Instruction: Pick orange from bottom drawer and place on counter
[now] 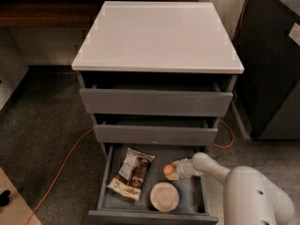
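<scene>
The arm [248, 196] enters from the lower right corner, where its bulky rounded link (white, with a few small dark holes in the shell) fills the frame. From that link a slimmer forearm [208, 165] runs leftward to a short wrist collar [186, 168]. The gripper [173, 172] is at its end, pointing left, low inside the right half of the open bottom drawer [104, 182], closed on the orange [167, 169], which touches the fingertips.
</scene>
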You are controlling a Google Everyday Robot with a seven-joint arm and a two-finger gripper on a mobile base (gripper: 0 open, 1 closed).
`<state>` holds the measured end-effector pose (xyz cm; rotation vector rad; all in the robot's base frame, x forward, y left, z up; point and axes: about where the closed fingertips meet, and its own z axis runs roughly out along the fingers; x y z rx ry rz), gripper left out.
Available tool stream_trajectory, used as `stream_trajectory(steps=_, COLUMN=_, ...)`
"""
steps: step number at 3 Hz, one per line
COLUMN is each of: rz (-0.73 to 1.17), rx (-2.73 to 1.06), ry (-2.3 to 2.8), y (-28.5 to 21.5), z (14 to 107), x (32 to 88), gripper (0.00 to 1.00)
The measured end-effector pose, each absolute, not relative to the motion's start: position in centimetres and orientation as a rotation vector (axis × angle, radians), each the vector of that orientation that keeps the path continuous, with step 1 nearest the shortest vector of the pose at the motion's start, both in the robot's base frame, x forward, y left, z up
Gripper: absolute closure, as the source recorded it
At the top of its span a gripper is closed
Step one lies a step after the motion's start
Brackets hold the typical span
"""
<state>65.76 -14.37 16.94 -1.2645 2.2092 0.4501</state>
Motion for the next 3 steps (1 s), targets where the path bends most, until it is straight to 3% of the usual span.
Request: stream_trajectory(steps=3, rz=0.434, rx=-1.386, ry=1.971, y=-14.9, z=26.3, x=58.9, gripper=1.00)
